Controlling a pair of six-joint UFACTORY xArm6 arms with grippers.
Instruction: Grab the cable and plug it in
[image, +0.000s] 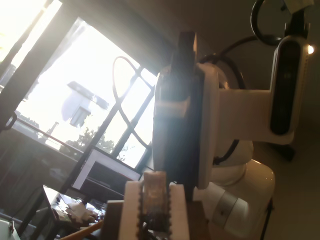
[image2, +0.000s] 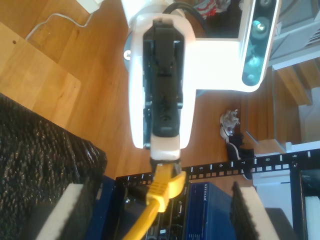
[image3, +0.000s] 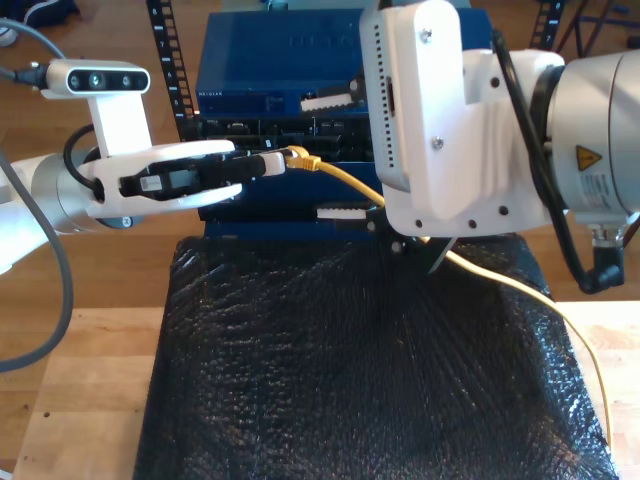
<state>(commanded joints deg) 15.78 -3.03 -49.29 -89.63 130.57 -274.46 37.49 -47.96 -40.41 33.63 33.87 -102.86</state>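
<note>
My first gripper (image3: 278, 164) reaches in from the exterior view's left. Its fingers (image: 131, 210) are pressed onto the end of the cable (image3: 500, 285) and pinch it. In the first wrist view a pale bit of the cable (image: 154, 192) sits right between the two toothed white pads.

The blue box (image3: 270, 50) stands at the far side of the scene. I cannot tell if the plug at the end of the cable is in or not. From my first gripper the yellow cable runs toward the exterior view's right and goes behind my second arm. Then it comes out over the black bumpy mat (image3: 350, 370) and goes toward the near right corner of that view.

My second gripper (image3: 335, 156) belongs to the big white arm at the exterior view's right. Its fingers (image2: 65, 215) are spread wide apart and hold nothing. The cable (image2: 159, 192) passes between them without touching them. In the second wrist view my first gripper (image2: 165, 160) shows with the yellow end in its tip.

The mat lies on a wooden table (image3: 70, 380).
</note>
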